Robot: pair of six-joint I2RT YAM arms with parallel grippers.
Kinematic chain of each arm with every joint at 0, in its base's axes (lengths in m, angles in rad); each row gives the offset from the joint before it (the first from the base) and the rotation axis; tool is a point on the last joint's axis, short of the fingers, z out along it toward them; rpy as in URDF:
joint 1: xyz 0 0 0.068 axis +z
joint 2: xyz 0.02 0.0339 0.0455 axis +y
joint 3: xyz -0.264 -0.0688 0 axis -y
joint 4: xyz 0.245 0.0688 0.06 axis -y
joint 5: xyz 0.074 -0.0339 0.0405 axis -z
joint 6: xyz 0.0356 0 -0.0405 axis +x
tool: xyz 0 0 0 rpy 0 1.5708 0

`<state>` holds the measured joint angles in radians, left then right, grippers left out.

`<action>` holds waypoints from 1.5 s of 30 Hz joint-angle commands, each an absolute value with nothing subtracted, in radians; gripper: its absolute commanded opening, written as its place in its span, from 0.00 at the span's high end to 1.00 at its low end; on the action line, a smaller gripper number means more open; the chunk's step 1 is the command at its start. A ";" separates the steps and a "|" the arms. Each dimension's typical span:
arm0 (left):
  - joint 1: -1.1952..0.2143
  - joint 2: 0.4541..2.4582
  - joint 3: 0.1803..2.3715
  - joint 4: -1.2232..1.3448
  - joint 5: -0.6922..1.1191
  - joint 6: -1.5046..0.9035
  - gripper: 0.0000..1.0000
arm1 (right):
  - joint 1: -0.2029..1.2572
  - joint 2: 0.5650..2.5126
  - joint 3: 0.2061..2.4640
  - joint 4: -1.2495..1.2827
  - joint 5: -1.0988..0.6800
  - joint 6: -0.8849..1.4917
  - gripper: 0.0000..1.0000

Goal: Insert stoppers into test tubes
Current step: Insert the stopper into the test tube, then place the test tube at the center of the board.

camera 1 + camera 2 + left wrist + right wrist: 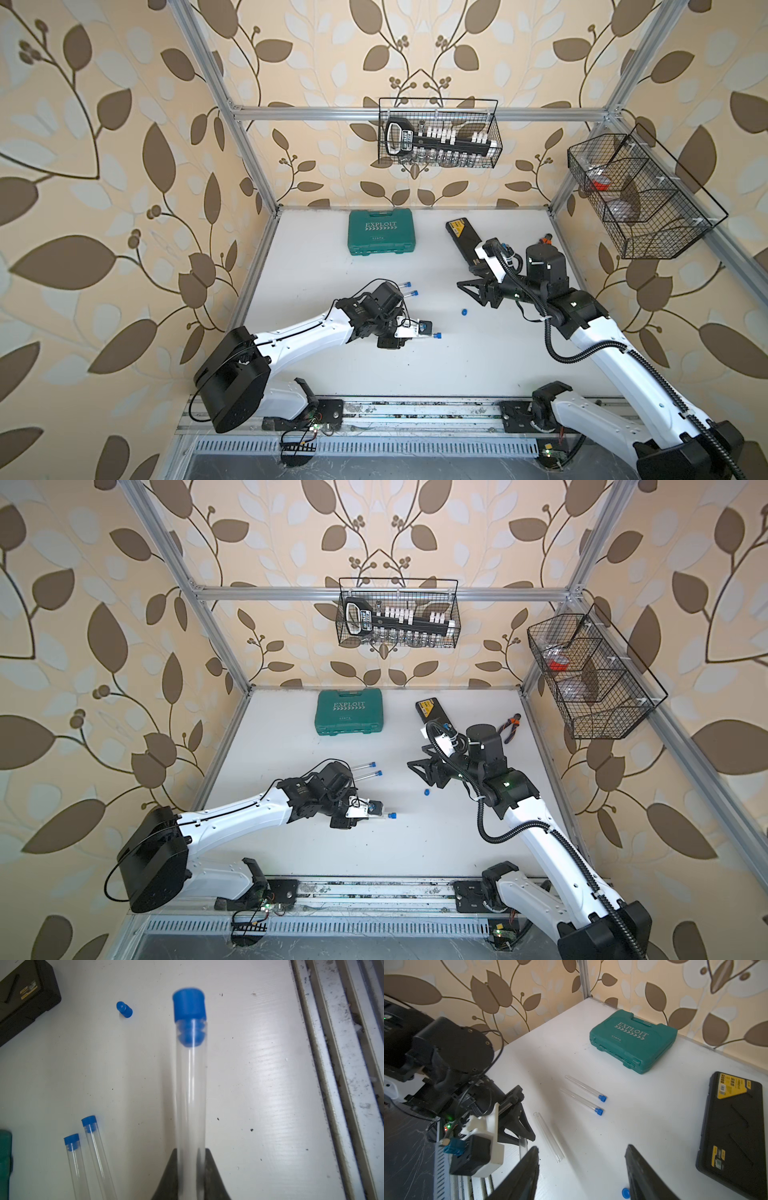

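Your left gripper (191,1154) was clamped on a slender clear plastic test tube (191,1088), with a stubby bright blue stopper (189,1004) seated in its mouth. Your right gripper (582,1147) stood with jaws apart near a loose blue stopper (625,1192) on the white table (643,1126). An unstoppered clear tube (549,1136) lay close by.

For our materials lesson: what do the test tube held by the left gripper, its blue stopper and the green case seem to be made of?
Held test tube: clear and glossy, glass or hard plastic; the table shows through it, with bright streaks. Its stopper: matte blue, likely soft plastic or rubber; ribbed plug, no glare. Green case: moulded plastic, slight sheen.
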<state>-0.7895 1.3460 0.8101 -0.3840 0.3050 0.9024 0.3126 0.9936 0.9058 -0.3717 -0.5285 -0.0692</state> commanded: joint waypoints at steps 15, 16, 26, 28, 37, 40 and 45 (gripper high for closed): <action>-0.703 1.663 1.074 -0.561 0.170 0.798 1.00 | 0.216 1.065 0.899 -0.339 -0.485 0.128 0.39; -0.701 1.677 1.077 -0.563 0.169 0.798 1.00 | 0.216 1.063 0.896 -0.340 -0.485 0.121 0.39; -0.665 1.757 1.078 -0.481 0.164 0.768 0.99 | 0.216 1.062 0.879 -0.339 -0.495 0.110 0.39; -0.660 1.768 1.075 -0.463 0.157 0.755 0.98 | 0.215 1.062 0.879 -0.339 -0.497 0.111 0.39; -0.643 1.801 1.055 -0.396 0.110 0.726 0.83 | 0.215 1.062 0.872 -0.342 -0.494 0.112 0.40; -0.642 1.803 1.055 -0.393 0.109 0.727 0.73 | 0.216 1.058 0.873 -0.345 -0.490 0.111 0.40; -0.641 1.785 1.041 -0.381 0.110 0.730 0.66 | 0.216 1.051 0.873 -0.351 -0.484 0.106 0.41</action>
